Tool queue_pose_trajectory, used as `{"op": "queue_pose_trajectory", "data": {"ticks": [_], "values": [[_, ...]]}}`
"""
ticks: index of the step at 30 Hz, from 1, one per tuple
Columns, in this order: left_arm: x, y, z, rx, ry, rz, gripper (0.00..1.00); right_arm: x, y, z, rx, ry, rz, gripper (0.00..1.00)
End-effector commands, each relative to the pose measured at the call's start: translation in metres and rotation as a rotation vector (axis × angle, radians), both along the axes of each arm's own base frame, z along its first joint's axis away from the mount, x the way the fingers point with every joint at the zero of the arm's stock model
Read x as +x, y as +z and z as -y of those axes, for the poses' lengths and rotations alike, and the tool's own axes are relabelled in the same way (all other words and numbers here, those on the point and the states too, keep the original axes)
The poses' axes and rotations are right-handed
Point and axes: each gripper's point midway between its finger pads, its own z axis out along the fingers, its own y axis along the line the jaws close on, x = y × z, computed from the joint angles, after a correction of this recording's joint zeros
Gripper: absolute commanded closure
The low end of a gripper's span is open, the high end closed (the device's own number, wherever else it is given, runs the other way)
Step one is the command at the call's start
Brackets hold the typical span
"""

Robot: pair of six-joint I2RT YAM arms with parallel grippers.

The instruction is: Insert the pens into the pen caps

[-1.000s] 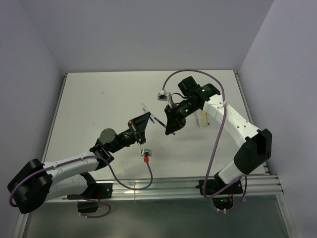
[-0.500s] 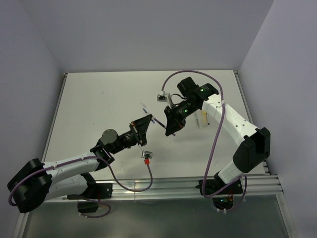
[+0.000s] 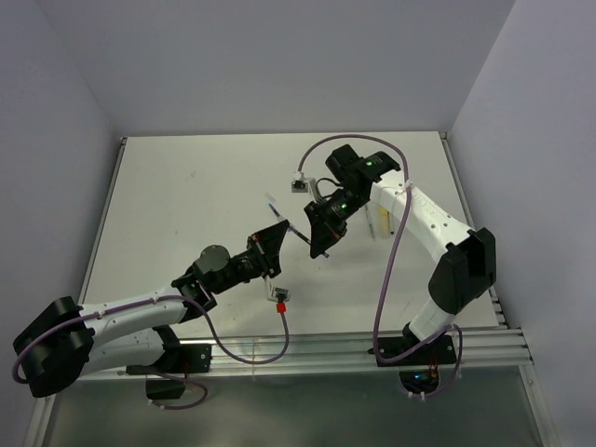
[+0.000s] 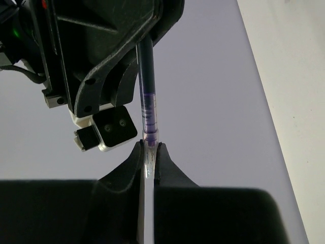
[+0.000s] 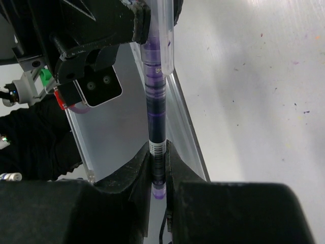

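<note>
Step in hand: seating the first pen in its cap, carried out in mid-air above the desk (image 3: 186,186).

1. The left end effector (image 4: 149,150) is closed tight on the pale translucent cap (image 5: 165,30), with the cap's open mouth just clear of the fingertips.
2. The dark pen (image 5: 156,112) enters that mouth. Its purple nose section is visible through the cap wall, so insertion appears begun but not judged complete.
3. The right end effector (image 5: 158,151) is clamped on the pen's rear end, opposite the left one, with pen and cap on one line.

Next move, as judged: press the two together along the shared axis without tilting either wrist; a thin pen will likely bind if pushed off-axis.

Not verifiable:
- Seating depth: the cap's closed end is cut off in the right wrist view and hidden between the fingers in the left.
- Farther back, pale yellowish items (image 3: 380,222) lie on the desk just beside the right forearm. Pen or cap cannot be told.
</note>
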Motion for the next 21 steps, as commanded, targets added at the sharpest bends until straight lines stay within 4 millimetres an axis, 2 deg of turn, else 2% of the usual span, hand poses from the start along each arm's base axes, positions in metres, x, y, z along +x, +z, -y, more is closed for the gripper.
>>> {"op": "queue_pose_trajectory", "data": {"ticks": [1, 7, 11, 14, 18, 19, 21], "values": [[-0.034, -0.013, 0.030, 0.057, -0.166, -0.044, 1.00, 0.023, 0.033, -0.024, 0.131, 0.012, 0.145, 1.00], [-0.046, -0.015, 0.038, 0.036, -0.200, -0.087, 1.00, 0.041, 0.047, -0.030, 0.147, -0.029, 0.239, 1.00], [-0.059, -0.011, 0.047, 0.012, -0.242, -0.116, 1.00, 0.056, 0.069, -0.040, 0.225, -0.044, 0.389, 1.00], [-0.063, -0.011, 0.051, 0.000, -0.251, -0.139, 1.00, 0.061, 0.075, -0.042, 0.237, -0.033, 0.495, 1.00], [-0.067, -0.015, 0.054, 0.014, -0.256, -0.165, 1.00, 0.077, 0.066, -0.041, 0.134, -0.053, 0.642, 1.00], [-0.068, -0.015, 0.055, 0.017, -0.259, -0.170, 1.00, 0.086, 0.063, -0.035, 0.076, -0.084, 0.691, 1.00], [-0.068, -0.019, 0.055, 0.026, -0.249, -0.195, 1.00, 0.089, 0.065, -0.038, 0.050, -0.089, 0.765, 1.00]]}}
